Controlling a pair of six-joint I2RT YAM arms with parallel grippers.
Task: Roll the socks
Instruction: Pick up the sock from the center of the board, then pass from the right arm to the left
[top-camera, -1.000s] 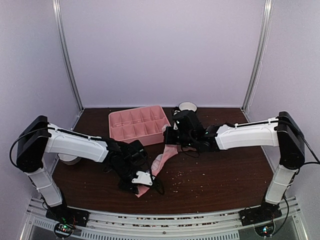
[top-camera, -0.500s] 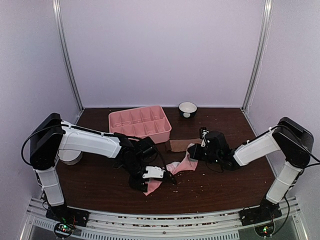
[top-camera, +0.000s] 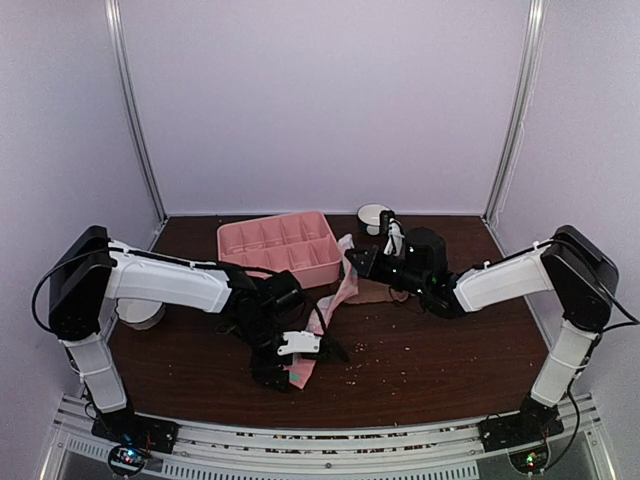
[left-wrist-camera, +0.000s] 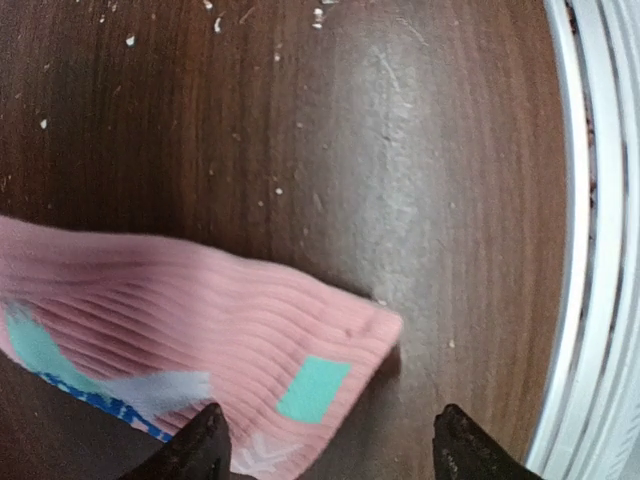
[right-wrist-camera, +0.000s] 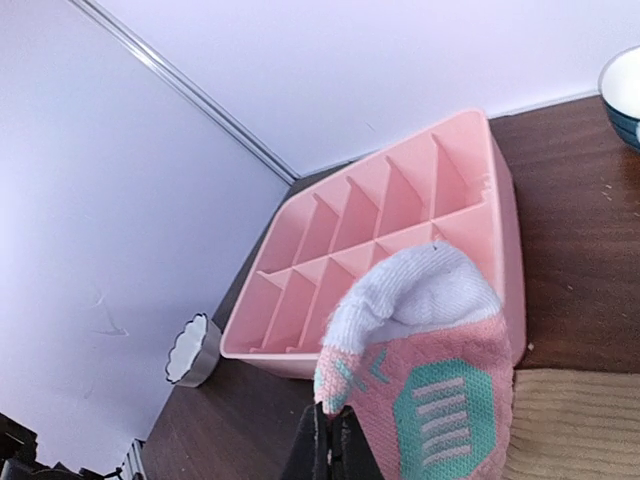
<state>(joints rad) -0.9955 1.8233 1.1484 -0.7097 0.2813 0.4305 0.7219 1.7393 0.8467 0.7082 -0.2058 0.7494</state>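
Your left claw has just released the cuff of the pink sock while your right claw stays clenched on its lifted toe, so rolling hasn't started.

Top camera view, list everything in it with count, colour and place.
pink sock: one, pink, teal, white, toe end lifted by the tray, cuff on the table.
tan sock: one, tan, flat on the table beside the tray.
tray: one, pink, compartmented, back of the table.
bowl: one, white, back edge, right of the tray.
scalloped cup: one, white, left of the tray.
table: one, dark brown wood.
left gripper: one, black, open over the pink sock's cuff.
right gripper: one, black, shut on the pink sock near its toe.
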